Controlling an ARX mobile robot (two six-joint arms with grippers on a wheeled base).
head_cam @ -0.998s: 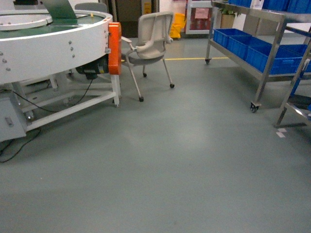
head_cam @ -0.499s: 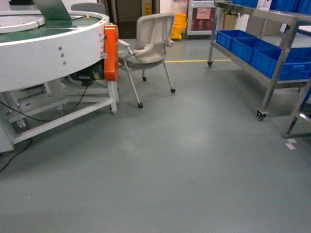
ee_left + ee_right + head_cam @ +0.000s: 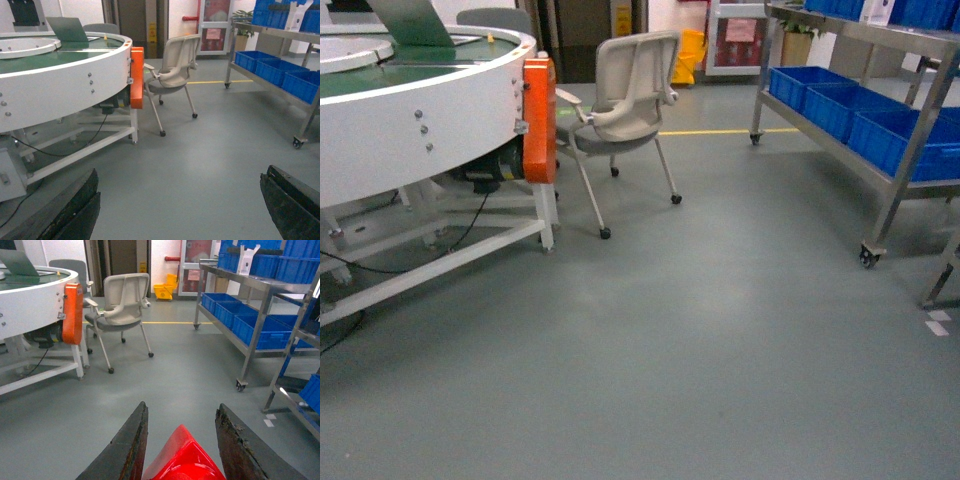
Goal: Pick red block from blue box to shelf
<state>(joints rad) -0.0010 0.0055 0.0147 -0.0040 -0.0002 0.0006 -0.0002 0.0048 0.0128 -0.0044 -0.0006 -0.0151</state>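
My right gripper (image 3: 182,405) is shut on the red block (image 3: 185,460), a glossy red brick wedged between its two dark fingers low in the right wrist view. Above the bare floor, my left gripper (image 3: 181,172) stands open with nothing between its fingers. The shelf (image 3: 910,150) is a stainless-steel rack on casters at the right; it also shows as the shelf (image 3: 257,320) in the right wrist view and the shelf (image 3: 280,35) in the left wrist view. The blue box is out of view. Neither gripper shows in the head view.
A round white conveyor table (image 3: 430,110) with an orange guard (image 3: 539,120) fills the left. A grey chair (image 3: 625,100) stands beside it. Bright blue crates (image 3: 840,100) sit on the rack. A second rack's leg (image 3: 942,280) is at the far right. Grey floor lies ahead.
The head view has shifted: the conveyor table slid left, the chair stands slightly lower, and the shelf's caster moved right and lower.
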